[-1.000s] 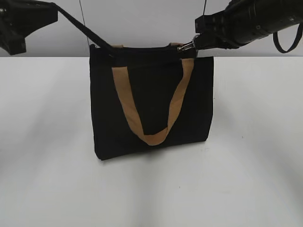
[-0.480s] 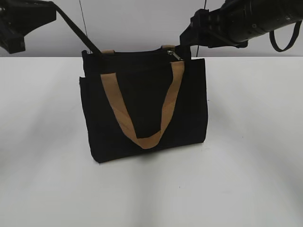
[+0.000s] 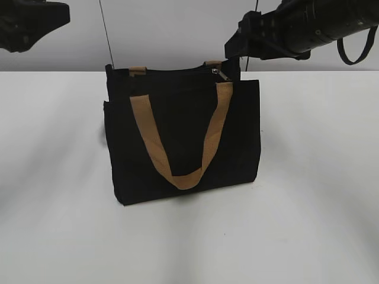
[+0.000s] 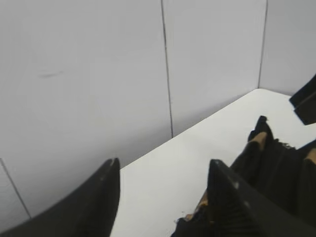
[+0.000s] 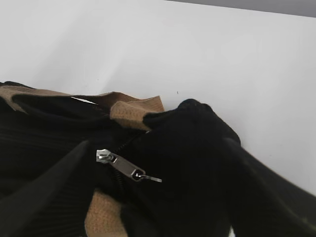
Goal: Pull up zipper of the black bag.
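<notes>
The black bag (image 3: 183, 136) stands upright on the white table, a tan handle (image 3: 177, 177) hanging down its front. The zipper pull (image 3: 220, 74) lies free on the top edge near the bag's right end. In the right wrist view the silvery pull (image 5: 126, 168) rests on black fabric between my spread fingers, touching neither. My right gripper (image 3: 235, 47) is open just above the bag's top right corner. My left gripper (image 3: 35, 21) is high at the far left, away from the bag. In the left wrist view it (image 4: 165, 197) is open and empty, the bag (image 4: 276, 163) to its right.
The white table (image 3: 320, 177) spreads around the bag on all sides. A grey panelled wall (image 3: 172, 29) rises behind it. A black cable loop (image 3: 355, 50) hangs from my right arm.
My left gripper has let go of the black shoulder strap, which no longer stretches up to it. My right gripper has released the zipper pull, which now lies on the bag. The bag moved left and settled.
</notes>
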